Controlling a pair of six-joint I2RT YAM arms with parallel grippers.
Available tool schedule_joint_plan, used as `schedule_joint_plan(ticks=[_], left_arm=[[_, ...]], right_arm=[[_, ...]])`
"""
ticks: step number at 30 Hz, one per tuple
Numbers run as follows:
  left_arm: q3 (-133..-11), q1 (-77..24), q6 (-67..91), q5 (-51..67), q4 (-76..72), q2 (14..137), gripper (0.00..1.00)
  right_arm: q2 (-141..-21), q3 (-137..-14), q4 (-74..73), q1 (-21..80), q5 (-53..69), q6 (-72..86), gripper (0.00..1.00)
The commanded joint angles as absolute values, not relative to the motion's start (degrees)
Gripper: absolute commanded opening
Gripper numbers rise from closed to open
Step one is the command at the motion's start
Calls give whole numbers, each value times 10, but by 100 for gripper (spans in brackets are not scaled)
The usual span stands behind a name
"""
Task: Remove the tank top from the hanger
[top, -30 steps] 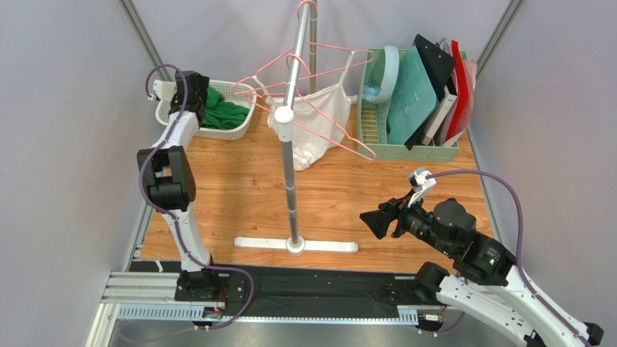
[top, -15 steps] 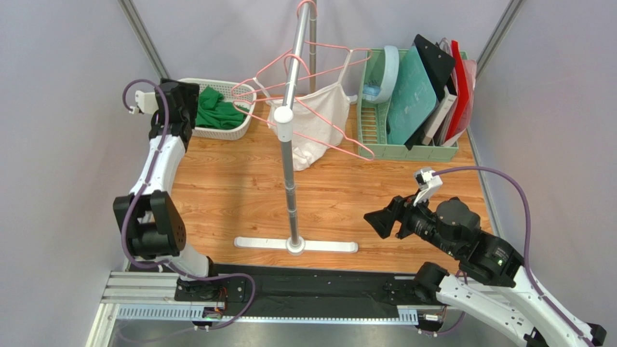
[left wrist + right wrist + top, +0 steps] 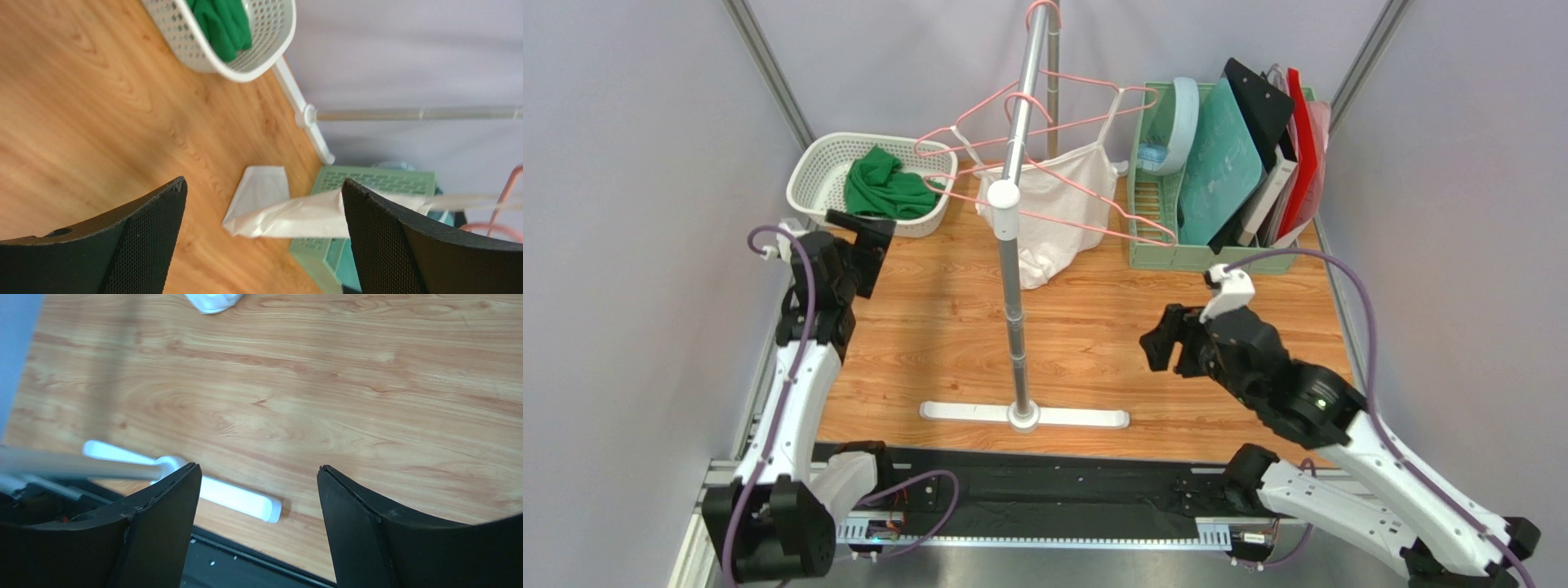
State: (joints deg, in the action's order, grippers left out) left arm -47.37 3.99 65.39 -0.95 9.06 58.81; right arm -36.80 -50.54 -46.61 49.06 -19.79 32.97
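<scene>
While the left arm draws back, its fingers gape empty.

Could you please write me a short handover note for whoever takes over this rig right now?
Left gripper: open, empty, above the table near the white basket.
Right gripper: open, empty, over the table to the right of the clothes rack.
Things: the white tank top hangs on a pink hanger on the rack. A green cloth lies in the basket.
Done: nothing yet; neither gripper touches the tank top.
Left: reach the tank top, slip its straps off the hanger and pull it free.
</scene>
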Motion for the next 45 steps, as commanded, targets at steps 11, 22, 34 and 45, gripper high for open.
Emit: schedule_joint_plan(ticks=[11,22,34,45], left_arm=[[-328,29,513,200,80,326,94],[-348,29,467,277,114,288,94],[-451,29,388,276,232,251,94],[-476,29,365,254,311,208,94]], right_arm=[[-539,-496,-233,146,138,268,75],[-604,-652,-189,98,198,129,82],[-770,-787,14,49,361,19,79],[-901,-901,51,8,478,-49,81]])
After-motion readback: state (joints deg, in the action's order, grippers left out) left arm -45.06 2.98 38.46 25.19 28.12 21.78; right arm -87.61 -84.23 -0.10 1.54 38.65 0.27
